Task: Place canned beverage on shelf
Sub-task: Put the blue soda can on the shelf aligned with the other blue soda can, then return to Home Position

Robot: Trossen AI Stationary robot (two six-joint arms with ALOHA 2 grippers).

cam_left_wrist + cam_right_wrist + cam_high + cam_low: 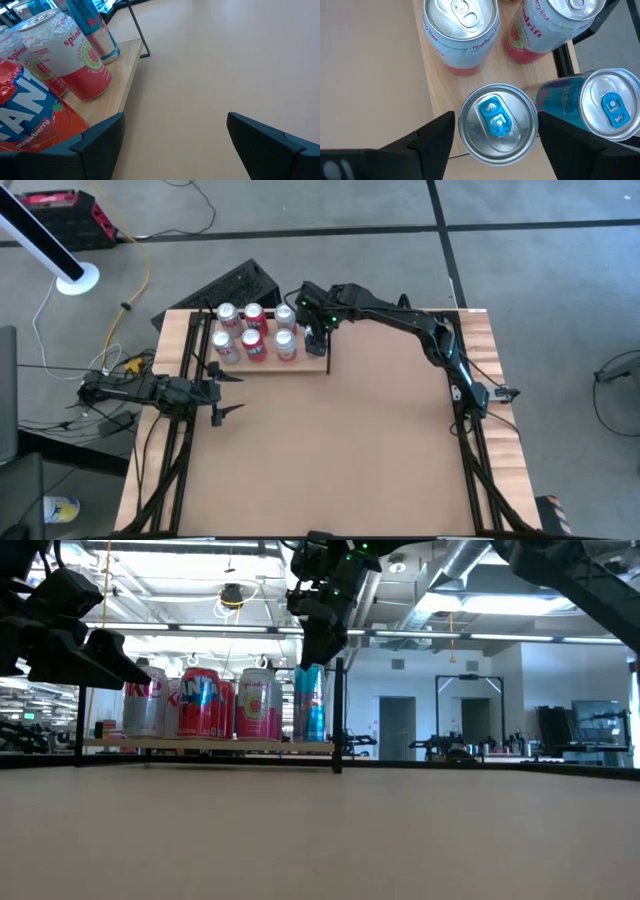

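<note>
1. The right dark six-joint arm reached across the table toward its far side, the wrist bent downward.
2. The right two-finger gripper (496, 137) pointed steeply down, fingers (436, 135) apart.
3. The left dark arm waited low at the left edge; its gripper (222, 390) stood wide open.

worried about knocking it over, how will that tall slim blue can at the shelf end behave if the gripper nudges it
The blue can is tall and narrow, so it probably tips easily. Its smooth metal side likely slips between the right gripper fingers. It stands near the shelf edge, so a sideways push could drop it off.
</note>
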